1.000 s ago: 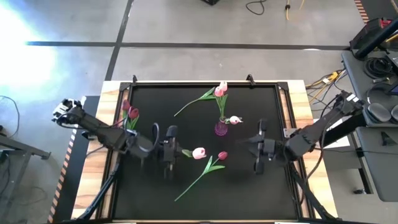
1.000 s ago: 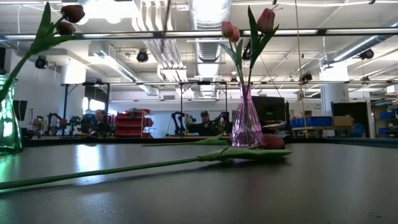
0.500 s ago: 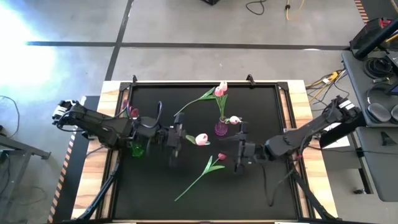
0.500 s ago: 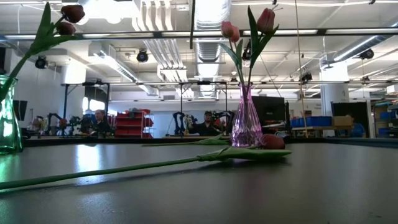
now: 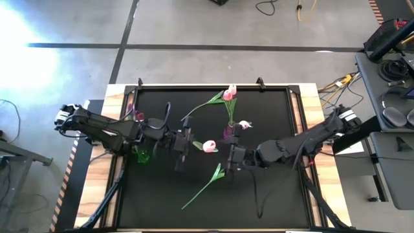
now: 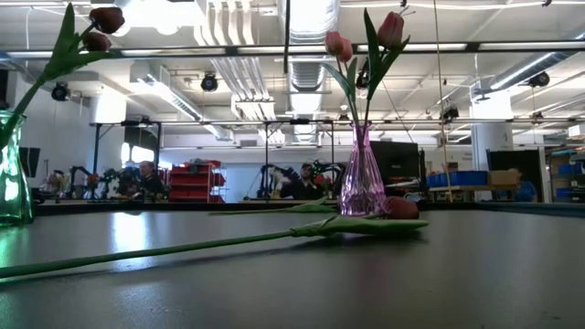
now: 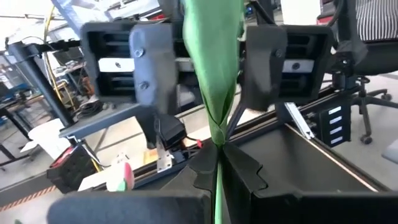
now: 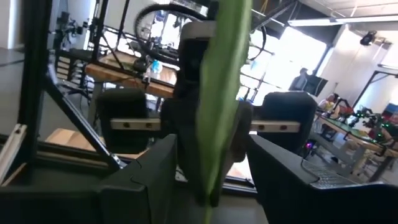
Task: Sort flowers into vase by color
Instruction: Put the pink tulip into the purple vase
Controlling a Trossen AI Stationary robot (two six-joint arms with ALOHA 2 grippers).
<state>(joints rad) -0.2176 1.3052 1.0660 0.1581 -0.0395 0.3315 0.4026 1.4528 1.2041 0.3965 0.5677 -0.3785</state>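
Left end effector [image 5: 183, 140] clamped, right [image 5: 233, 155] spread.

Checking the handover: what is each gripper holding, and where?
Left gripper pinches the pink tulip by its green stem; right gripper stands open around it, gripping nothing.

Overhead, table-level, 2 wrist close-ups

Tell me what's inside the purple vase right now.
The purple vase holds pink tulips on green stems, heads high above its mouth. From above, the right gripper partly covers it, so an exact count isn't possible.
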